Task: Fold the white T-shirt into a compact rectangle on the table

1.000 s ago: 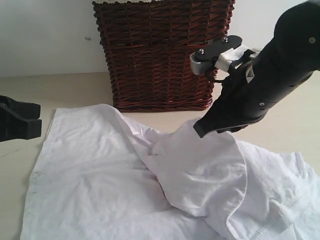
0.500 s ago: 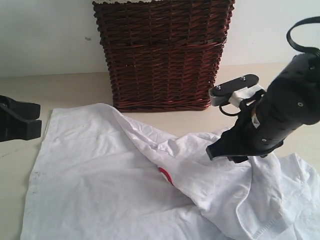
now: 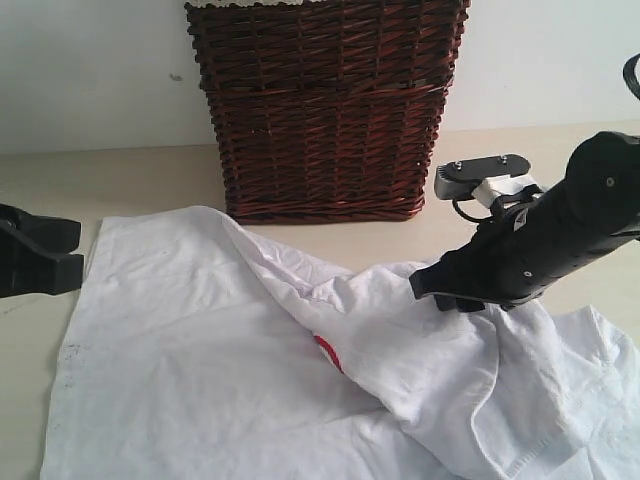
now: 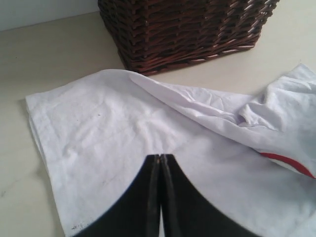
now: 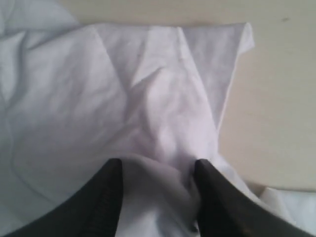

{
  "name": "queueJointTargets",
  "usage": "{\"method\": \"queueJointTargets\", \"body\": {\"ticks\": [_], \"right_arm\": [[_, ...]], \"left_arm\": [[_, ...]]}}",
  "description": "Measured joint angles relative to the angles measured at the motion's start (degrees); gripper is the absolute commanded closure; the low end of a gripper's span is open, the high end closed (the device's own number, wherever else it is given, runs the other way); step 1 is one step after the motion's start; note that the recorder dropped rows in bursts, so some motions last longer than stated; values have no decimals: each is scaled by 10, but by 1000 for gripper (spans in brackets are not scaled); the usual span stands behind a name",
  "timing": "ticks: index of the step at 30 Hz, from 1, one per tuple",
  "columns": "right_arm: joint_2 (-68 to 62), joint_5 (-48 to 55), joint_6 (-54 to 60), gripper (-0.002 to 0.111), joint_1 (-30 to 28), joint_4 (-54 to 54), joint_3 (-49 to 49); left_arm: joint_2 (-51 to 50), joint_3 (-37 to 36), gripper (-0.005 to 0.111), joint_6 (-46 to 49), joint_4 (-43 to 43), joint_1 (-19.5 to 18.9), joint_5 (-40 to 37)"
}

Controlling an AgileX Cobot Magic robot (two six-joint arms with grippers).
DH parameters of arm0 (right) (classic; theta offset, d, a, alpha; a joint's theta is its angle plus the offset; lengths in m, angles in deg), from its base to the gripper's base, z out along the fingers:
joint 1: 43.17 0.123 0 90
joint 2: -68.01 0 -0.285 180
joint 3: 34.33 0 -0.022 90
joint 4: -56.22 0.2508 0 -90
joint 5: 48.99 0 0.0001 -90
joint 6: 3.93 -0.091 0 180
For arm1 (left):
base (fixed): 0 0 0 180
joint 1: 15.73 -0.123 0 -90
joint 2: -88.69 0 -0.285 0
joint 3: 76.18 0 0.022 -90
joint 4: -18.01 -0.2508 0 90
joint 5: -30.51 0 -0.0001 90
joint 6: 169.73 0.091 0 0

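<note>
The white T-shirt (image 3: 200, 340) lies spread and crumpled across the table (image 3: 120, 180), with a sliver of red lettering (image 3: 328, 352) showing under a fold. My right gripper (image 3: 435, 290) is low over the shirt's raised right-hand fold. In the right wrist view its jaws (image 5: 158, 173) stand apart, with bunched white T-shirt (image 5: 98, 98) cloth between them. My left gripper (image 3: 75, 255) hovers at the shirt's left edge. In the left wrist view it (image 4: 159, 157) is shut with nothing in it, over the flat shirt (image 4: 123, 123).
A dark wicker basket (image 3: 320, 110) stands at the back of the table against a pale wall, just behind the shirt's far edge; it also appears in the left wrist view (image 4: 182, 29). Bare table (image 5: 276, 98) shows beside the shirt's sleeve.
My right gripper has come down and moved right, lowering the lifted fold onto the shirt, which now lies flatter. The left gripper has hardly moved.
</note>
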Motion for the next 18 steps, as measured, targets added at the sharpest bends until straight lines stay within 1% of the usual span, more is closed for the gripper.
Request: {"method": "queueJointTargets", "body": {"ticks": [3,5,7,10,16,18], "right_arm": [[0,4,65,77,0,58,-1],[0,4,81,88,0,71,-1],[4,1,88,93,0,78,-2],[15,15,94,93,0,79,-19],[23,38,103,75,0,77,-47],[23,40,104,73,0,75,-49]], "left_arm": [[0,-8,107,0,0,0,13],[0,-7,107,-1,0,0,19],[0,-7,107,-1,0,0,23],[0,-7,107,-6,0,0,24],[0,-10,107,-9,0,0,23],[0,-11,107,-9,0,0,26]]}}
